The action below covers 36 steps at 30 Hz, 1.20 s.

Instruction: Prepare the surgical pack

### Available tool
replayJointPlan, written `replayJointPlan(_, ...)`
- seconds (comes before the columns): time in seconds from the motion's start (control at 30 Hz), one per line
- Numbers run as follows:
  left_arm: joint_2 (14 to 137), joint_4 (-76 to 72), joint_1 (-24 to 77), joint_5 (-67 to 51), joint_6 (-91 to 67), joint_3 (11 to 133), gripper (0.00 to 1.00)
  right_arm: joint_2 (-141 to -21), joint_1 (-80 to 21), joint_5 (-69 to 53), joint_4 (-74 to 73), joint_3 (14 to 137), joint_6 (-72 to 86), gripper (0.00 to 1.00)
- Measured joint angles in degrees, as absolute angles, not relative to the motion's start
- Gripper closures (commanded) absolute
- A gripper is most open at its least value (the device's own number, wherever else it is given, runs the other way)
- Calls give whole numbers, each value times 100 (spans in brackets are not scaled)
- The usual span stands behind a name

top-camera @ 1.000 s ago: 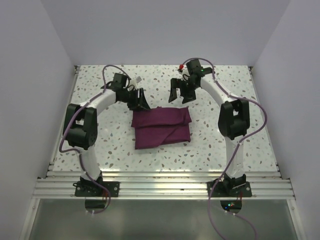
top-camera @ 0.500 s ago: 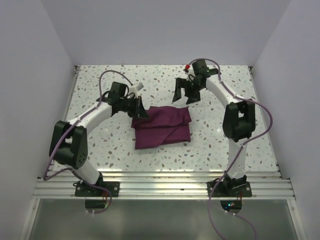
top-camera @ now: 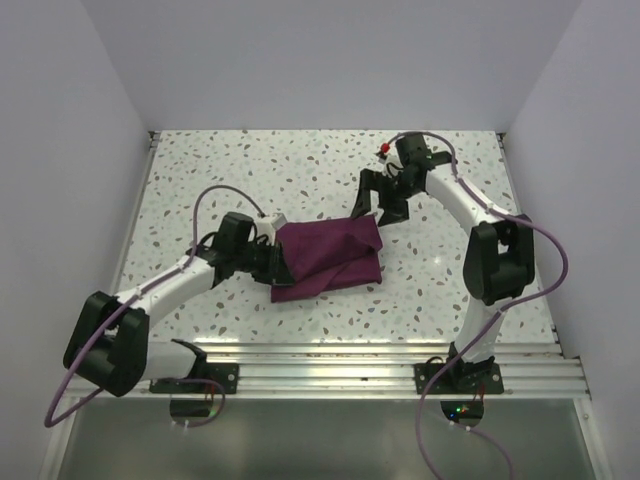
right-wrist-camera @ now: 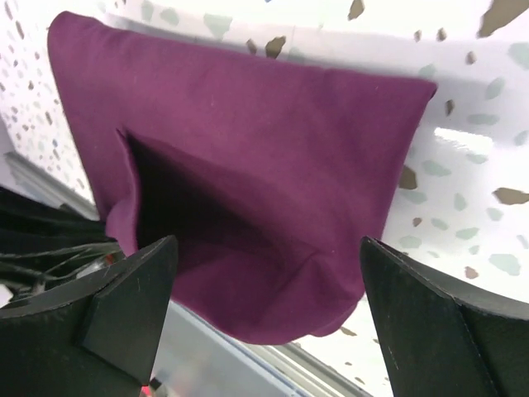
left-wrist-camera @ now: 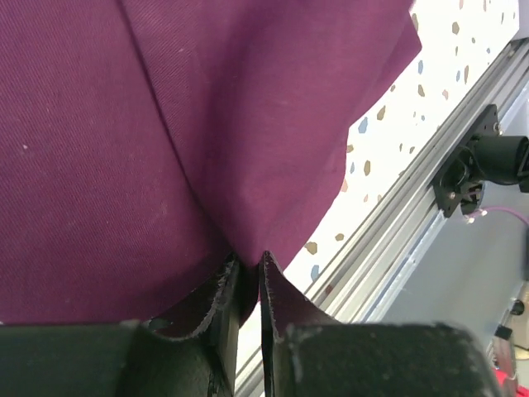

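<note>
The surgical pack [top-camera: 335,255] is a folded dark purple cloth bundle lying mid-table. Nothing of what it wraps shows. My left gripper [top-camera: 281,265] is at the bundle's left edge, low over the table. In the left wrist view the left gripper [left-wrist-camera: 246,260] is shut on a fold of the purple cloth [left-wrist-camera: 165,124]. My right gripper [top-camera: 378,208] hovers open over the bundle's far right corner. In the right wrist view the right gripper [right-wrist-camera: 269,244] has its fingers spread wide above the pack [right-wrist-camera: 273,141], holding nothing.
A speckled white table [top-camera: 200,180] carries the pack. An aluminium rail [top-camera: 320,365] runs along the near edge, close to the bundle's near side, and the rail [left-wrist-camera: 397,215] shows beside the left fingers. White walls close in the left, right and far sides.
The left arm swung toward the near edge and its gripper closed on the cloth's left edge. The right gripper rose a little and came nearer, over the bundle's far right corner, staying open.
</note>
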<state>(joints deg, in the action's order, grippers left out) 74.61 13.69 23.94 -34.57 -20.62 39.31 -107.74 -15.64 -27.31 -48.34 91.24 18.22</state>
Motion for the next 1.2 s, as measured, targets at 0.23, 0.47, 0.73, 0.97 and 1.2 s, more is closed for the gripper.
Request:
replayJointPlan(0.23, 6851, 1345, 2648, -3369, -2722, 3441, 57, -10759, -1695, -3242, -4827, 9035, 1793, 6)
replayJointPlan(0.47, 6027, 1863, 2709, -3326, -3131, 3496, 36, -10873, -2196, -3730, -4991, 9620, 1839, 11)
replayJointPlan(0.73, 6248, 2759, 2709, -2519, -3212, 5218, 36, -11107, -2469, -4180, -5009, 9572, 2018, 20)
replayJointPlan(0.97, 7494, 2915, 2672, -2228, -3055, 6510, 37, -10645, -2727, -4300, -4974, 8090, 2043, 22)
replayJointPlan(1.2, 8333, 3284, 2427, -2209, -2923, 6871, 37, -8991, -2915, -4309, -5129, 6313, 2075, 21)
